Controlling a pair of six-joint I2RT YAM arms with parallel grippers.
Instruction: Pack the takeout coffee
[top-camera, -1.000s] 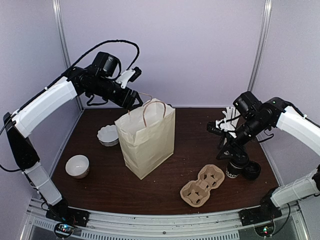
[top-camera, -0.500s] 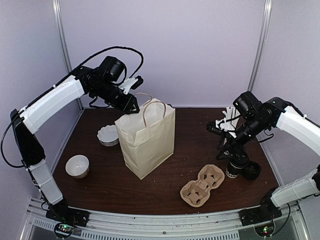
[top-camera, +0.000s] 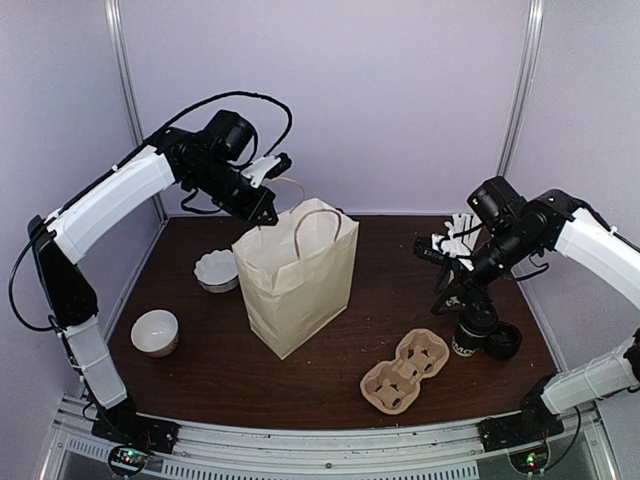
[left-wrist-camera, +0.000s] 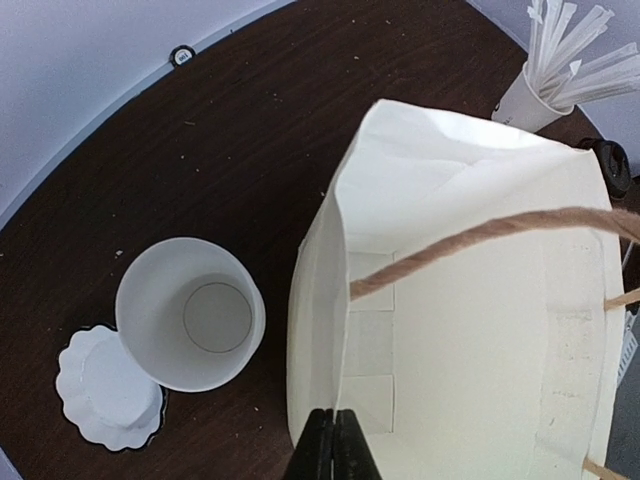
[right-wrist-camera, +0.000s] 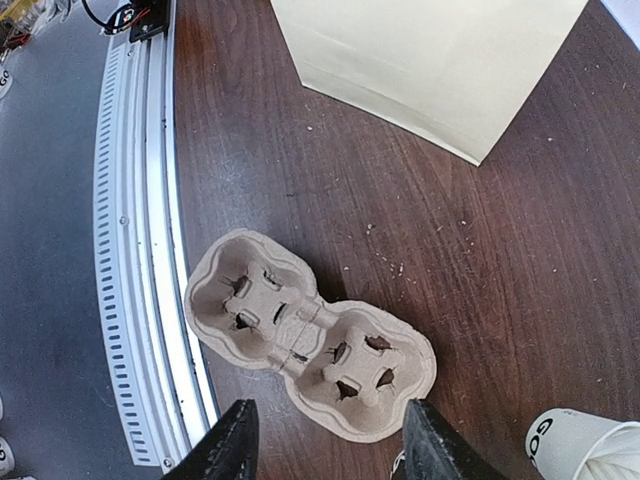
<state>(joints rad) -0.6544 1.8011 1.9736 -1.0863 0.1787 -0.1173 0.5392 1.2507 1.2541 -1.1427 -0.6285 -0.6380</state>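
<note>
Dark wood-grain surface (top-camera: 330, 335), pale lilac walls on three sides. At the bag's rear left corner, the left end effector (left-wrist-camera: 332, 418) has its fingers pressed flat together on the rim of the paper bag (top-camera: 300, 290), close to one twine handle (left-wrist-camera: 480, 232). A second ago those fingers stood wide apart above that same corner, and half a second ago they were partly closed. Over that second the left arm has swung in toward the bag. The bag's upper edge now sits slightly further right than before, and its mouth stands open. Left of the bag, the scalloped white dish (top-camera: 215, 270) and the white cup (top-camera: 155, 332) lie where they were.

On the right, the right end effector (right-wrist-camera: 328, 420) has its fingers apart. In the wrist view the pulp cup carrier (top-camera: 405, 372) shows on the surface below and between them. Their gap matches a second ago, and that arm has barely shifted. The takeout coffee (top-camera: 465, 342) stands upright near the front right of the surface, directly under the right arm's tip, which hides its top; whether they touch cannot be told. A round black object (top-camera: 503, 341) sits just right of it. The carrier lies between the coffee and the bag, nearer the front edge. Behind the right arm stands a white cup of sticks (top-camera: 455, 232).
</note>
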